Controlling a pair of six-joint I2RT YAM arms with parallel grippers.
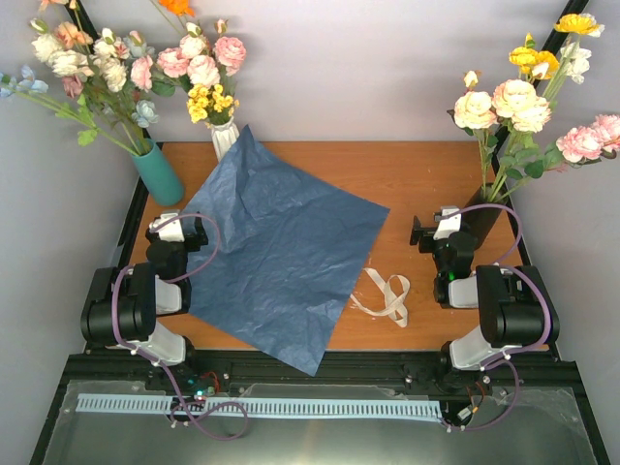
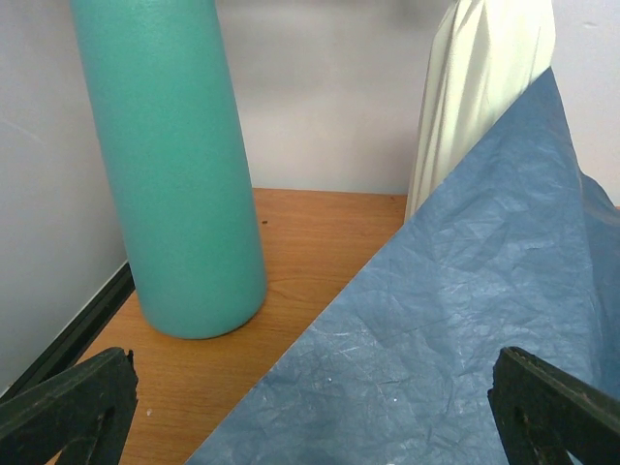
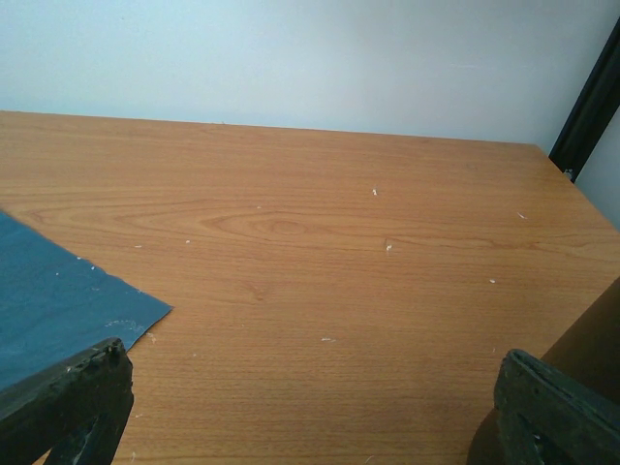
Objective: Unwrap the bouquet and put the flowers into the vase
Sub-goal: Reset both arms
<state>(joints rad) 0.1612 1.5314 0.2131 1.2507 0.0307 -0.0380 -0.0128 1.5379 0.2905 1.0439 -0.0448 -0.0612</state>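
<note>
Flowers with pink, cream and yellow artificial blooms on thin green stems (image 1: 518,102) stand in the dark glossy vase (image 1: 482,219) at the right side of the wooden desk (image 1: 417,174). The vase is just beside the right gripper (image 1: 434,231), whose jaws are wide apart and empty, like those of the left gripper (image 1: 179,225). With the crinkled dark-blue paper (image 1: 281,262) spread flat and the beige ribbon (image 1: 387,295) lying loose, the work looks done: draw that arm straight back without nudging the vase.

Wooden table (image 1: 426,179): blue paper (image 1: 281,252), beige ribbon (image 1: 386,296)
</note>
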